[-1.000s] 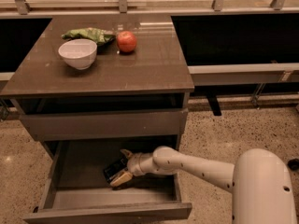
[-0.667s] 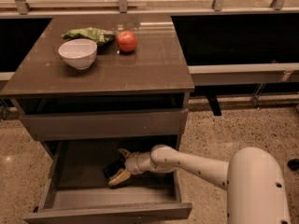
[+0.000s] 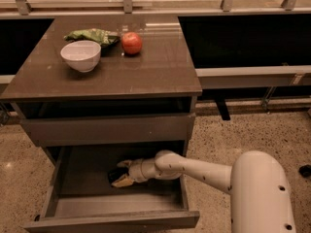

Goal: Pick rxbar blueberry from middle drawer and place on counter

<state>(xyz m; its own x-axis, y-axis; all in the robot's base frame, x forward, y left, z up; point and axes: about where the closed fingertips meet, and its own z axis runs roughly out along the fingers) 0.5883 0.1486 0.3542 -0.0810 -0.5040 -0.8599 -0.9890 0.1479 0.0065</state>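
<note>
The middle drawer [image 3: 111,221] is pulled open below the counter [image 3: 146,69]. My gripper [image 3: 121,173] reaches into it from the right, low over the drawer floor. The rxbar blueberry [image 3: 114,174], a small dark bar, sits between the two pale fingers [image 3: 125,163], which are closing around it. The bar rests on or just above the drawer floor, and most of it is hidden by the fingers.
On the counter stand a white bowl [image 3: 81,55], a green snack bag [image 3: 92,35] and a red apple [image 3: 131,43]. The shut drawer front [image 3: 107,128] overhangs the open drawer. My white arm [image 3: 204,171] and base [image 3: 260,193] are to the right, on speckled floor.
The gripper has shifted slightly left inside the drawer, and its fingers have drawn closer together around the dark bar.
</note>
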